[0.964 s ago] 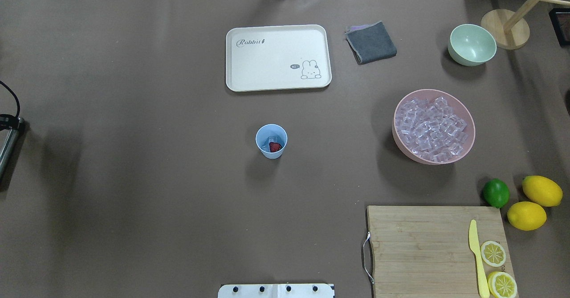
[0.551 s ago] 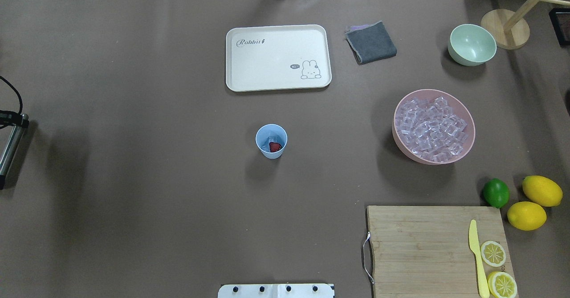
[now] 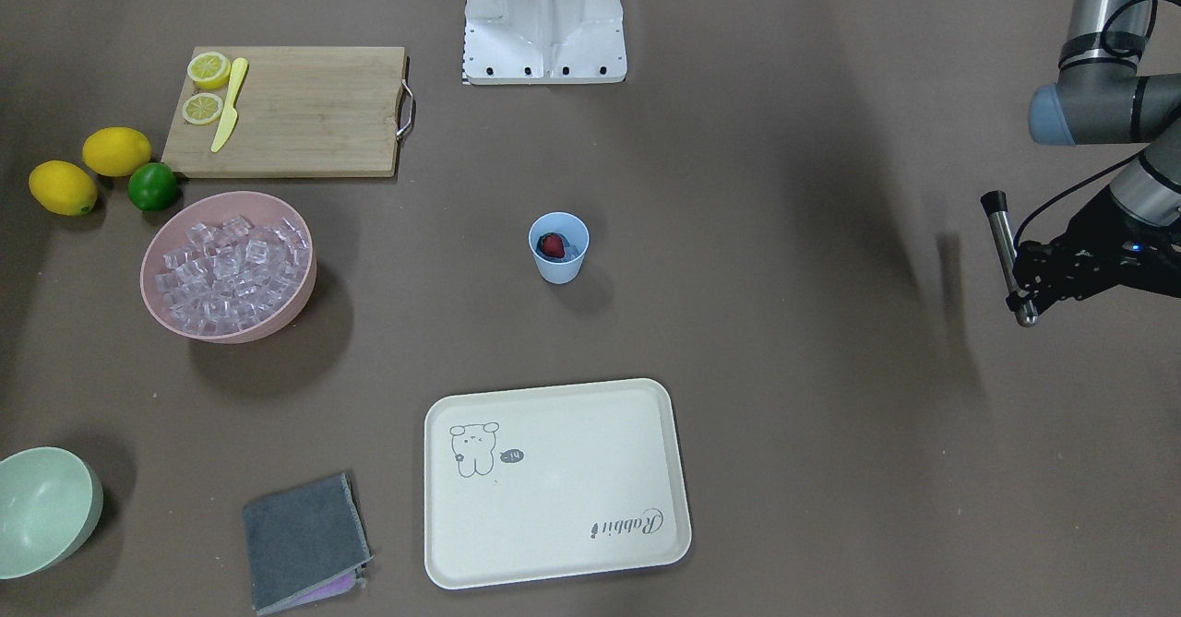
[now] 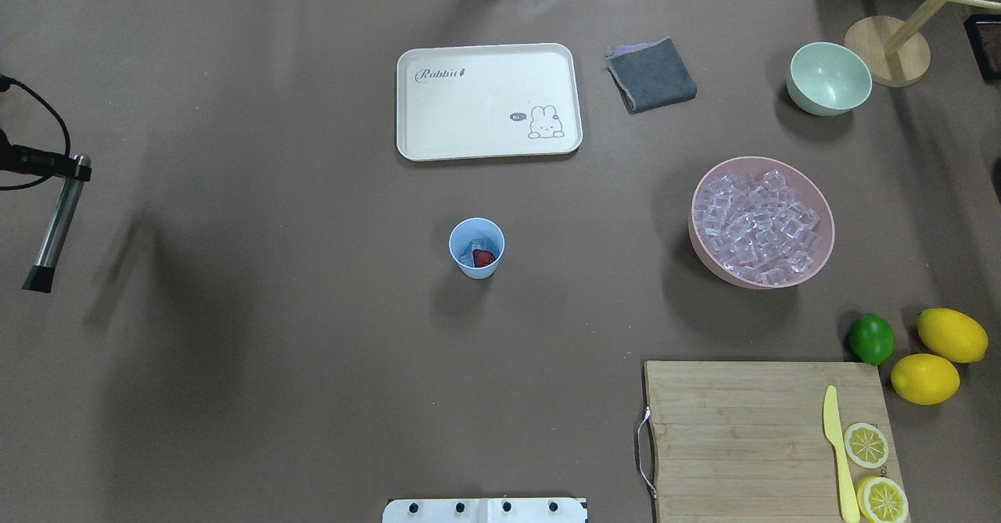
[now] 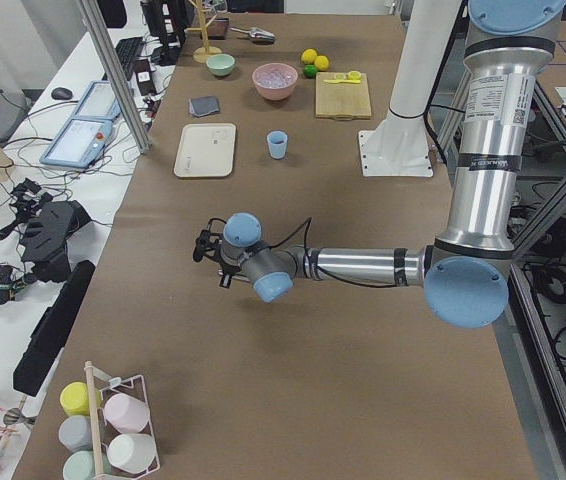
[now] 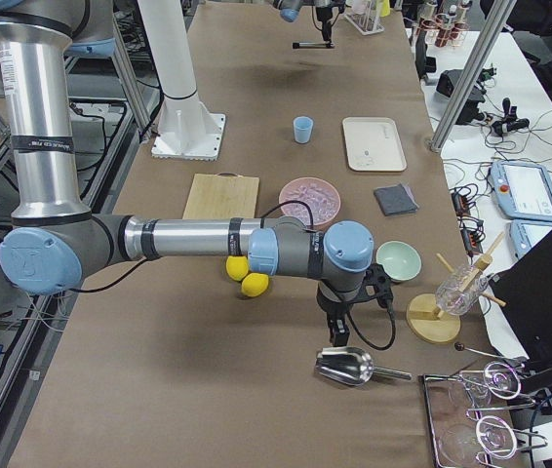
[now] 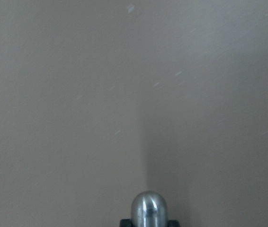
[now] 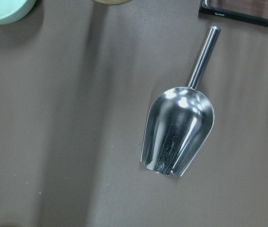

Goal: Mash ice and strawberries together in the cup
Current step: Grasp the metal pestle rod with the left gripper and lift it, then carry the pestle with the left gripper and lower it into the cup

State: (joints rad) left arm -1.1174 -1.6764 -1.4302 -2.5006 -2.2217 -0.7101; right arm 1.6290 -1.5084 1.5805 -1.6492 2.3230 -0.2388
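The light-blue cup (image 4: pixel 476 248) stands mid-table, also in the front view (image 3: pixel 558 250). Inside it lie a red strawberry (image 4: pixel 484 258) and a clear ice cube (image 4: pixel 471 245). More ice (image 4: pixel 755 224) fills the pink bowl (image 4: pixel 821 269). My left gripper (image 4: pixel 69 165) is at the table's far left, well away from the cup, shut on the silver end of a metal muddler (image 4: pixel 56 222); the front view shows the muddler (image 3: pixel 1008 253) too. My right gripper (image 6: pixel 339 320) hovers over a metal scoop (image 8: pixel 179 137); it is open.
A cream tray (image 4: pixel 489 101), a grey cloth (image 4: pixel 651 75) and a pale-green bowl (image 4: pixel 829 79) lie at the far side. A cutting board (image 4: pixel 751 437) with a yellow knife and lemon slices, a lime (image 4: pixel 870 338) and two lemons sit near right.
My left gripper has moved the muddler further into the overhead view, away from the robot and slightly toward the table's middle. The cup and its contents have not moved.
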